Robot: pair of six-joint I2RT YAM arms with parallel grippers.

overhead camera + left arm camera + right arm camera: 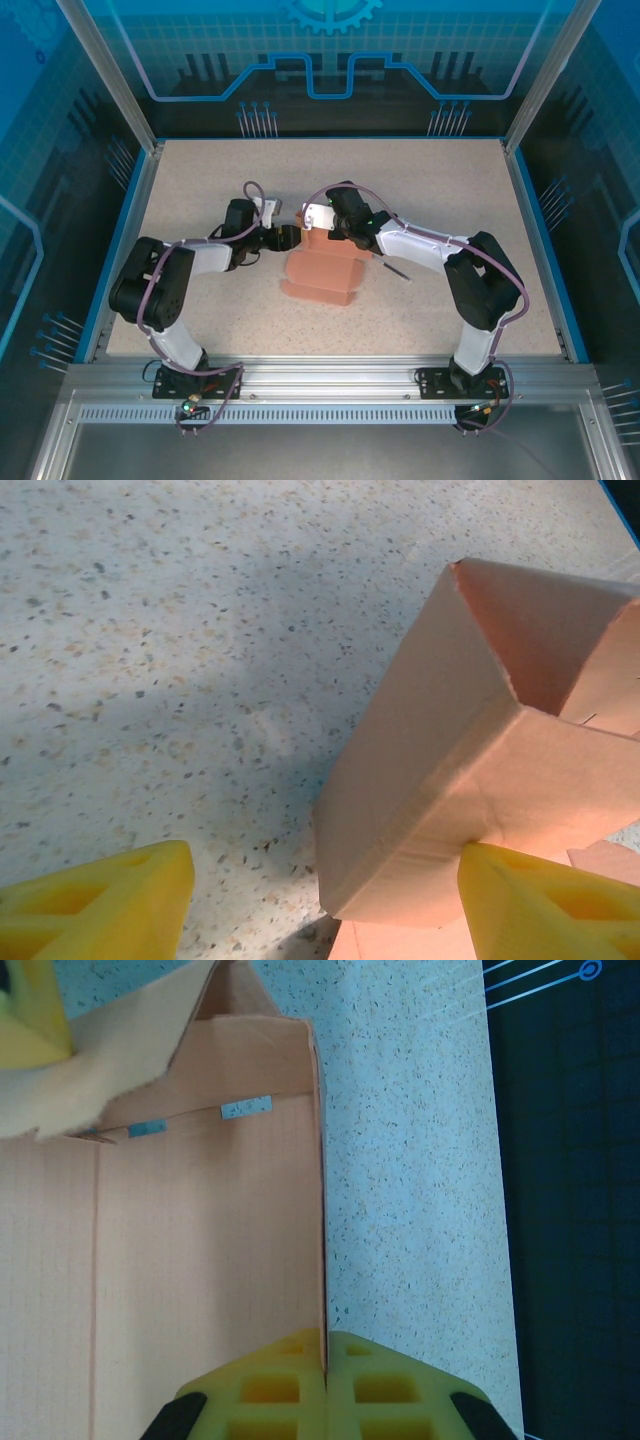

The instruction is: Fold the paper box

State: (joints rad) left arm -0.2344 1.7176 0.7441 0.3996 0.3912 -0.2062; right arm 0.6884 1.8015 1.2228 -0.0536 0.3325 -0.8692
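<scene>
Fingers [290,1385] of my right gripper [326,1340] are clenching one wall of the paper box [322,268]; my left gripper [288,238] is hanging released, one finger touching it. The box is sitting mid table [450,180], walls standing; I judge the flaps are awaiting tucking.

Speckled table [450,200] w/ paper box [325,270], dark stick [397,270]

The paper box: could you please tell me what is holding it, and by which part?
The right gripper, fingers shut, pinches the paper box by one wall's edge; the left gripper is open.
</scene>
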